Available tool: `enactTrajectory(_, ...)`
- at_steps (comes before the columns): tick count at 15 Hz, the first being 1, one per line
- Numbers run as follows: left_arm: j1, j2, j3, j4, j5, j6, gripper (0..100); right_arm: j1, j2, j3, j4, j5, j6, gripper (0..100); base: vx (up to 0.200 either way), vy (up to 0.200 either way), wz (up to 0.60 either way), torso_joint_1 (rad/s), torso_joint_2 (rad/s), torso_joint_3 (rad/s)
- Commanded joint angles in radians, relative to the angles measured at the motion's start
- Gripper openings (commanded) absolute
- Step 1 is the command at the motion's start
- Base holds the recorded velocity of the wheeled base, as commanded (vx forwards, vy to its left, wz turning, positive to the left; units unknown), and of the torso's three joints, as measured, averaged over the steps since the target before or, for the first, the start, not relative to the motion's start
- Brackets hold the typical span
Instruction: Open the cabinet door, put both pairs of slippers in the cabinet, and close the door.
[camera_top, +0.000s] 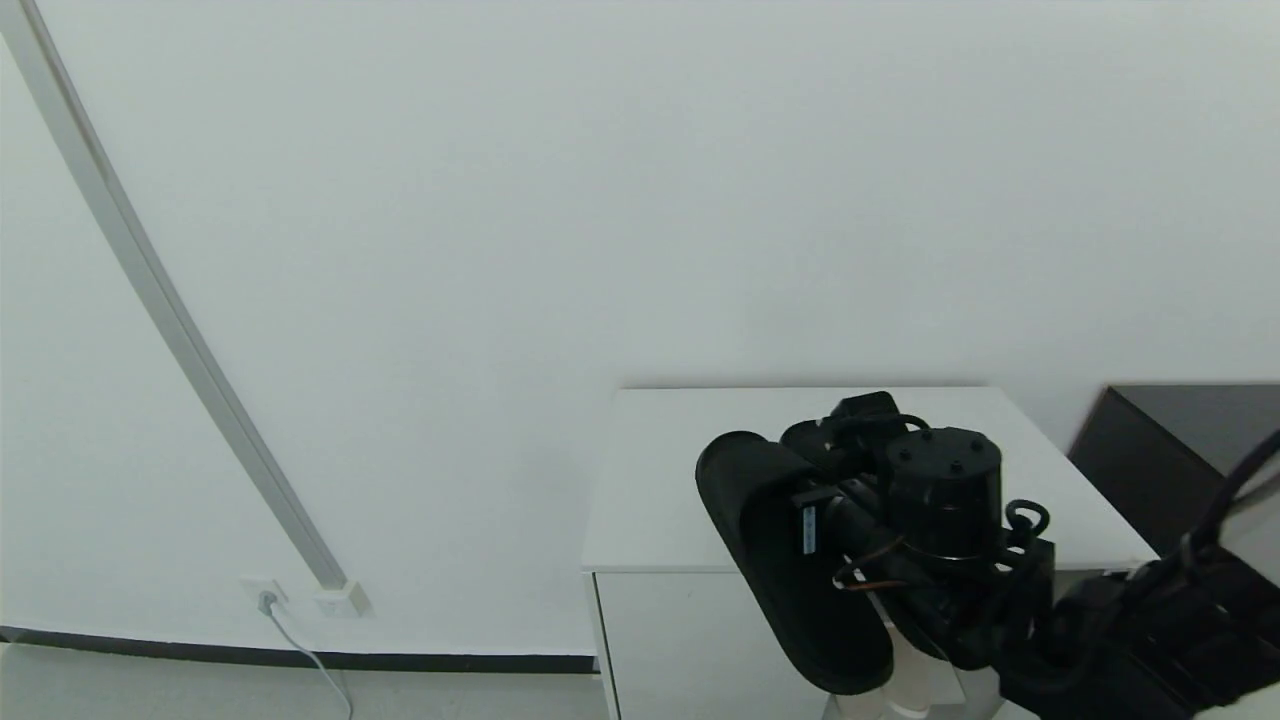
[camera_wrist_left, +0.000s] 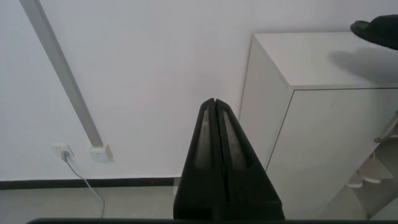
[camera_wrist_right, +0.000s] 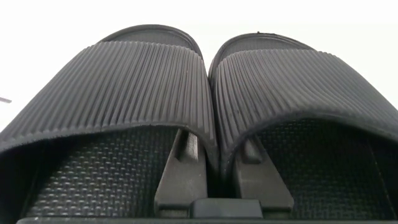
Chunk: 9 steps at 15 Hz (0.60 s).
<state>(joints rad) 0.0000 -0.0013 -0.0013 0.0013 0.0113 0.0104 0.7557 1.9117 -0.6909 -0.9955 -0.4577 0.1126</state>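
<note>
While the right hand (camera_top: 832, 535) hung over the front edge of the white cabinet (camera_top: 655, 480), it was clenched on a pair of black ribbed slippers (camera_top: 790, 570). The right wrist view showed how: its 2 fingers (camera_wrist_right: 180, 177) reached in under the straps, 1 into each slipper, and pinched the 2 touching inner edges between them, so both slippers (camera_wrist_right: 124, 81) were carried side by side. In the head view the pair was tilted, soles facing the robot's left, partly above the cabinet top and partly in front of its face.

The left hand (camera_wrist_left: 214, 111) was clenched on nothing, fingers pressed flat together, held low and well apart from the cabinet (camera_wrist_left: 323, 62), with the wall socket (camera_wrist_left: 62, 151) and the slanting cable duct (camera_wrist_left: 59, 74) behind it.

The front panel (camera_wrist_left: 329, 146) nearest the left hand looked shut and flush. Pale shelf-like shapes (camera_wrist_left: 368, 176) beside it suggested an opened section, though I could not tell for certain that a door was open.

By my reading the task was at its middle: 1 pair was lifted but not yet stowed. Whether the other pair was already inside could not be told. Placing this pair and closing the door were left.
</note>
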Motion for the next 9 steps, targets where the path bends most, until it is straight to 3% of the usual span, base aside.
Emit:
enactTrajectory(1,0.0,0.001,0.0,0.0,0.001,0.0,0,0.016,-0.148,0.091,0.0,0.004,-0.004,0,0.0,0.0,0.0,0.0,0.0,0.0)
enactTrajectory(9,0.0,0.001,0.0,0.0,-0.001,-0.001,0,0.045,-0.166,0.139,-0.003,0.033,-0.001,0,0.0,0.0,0.0,0.0,0.0,0.0)
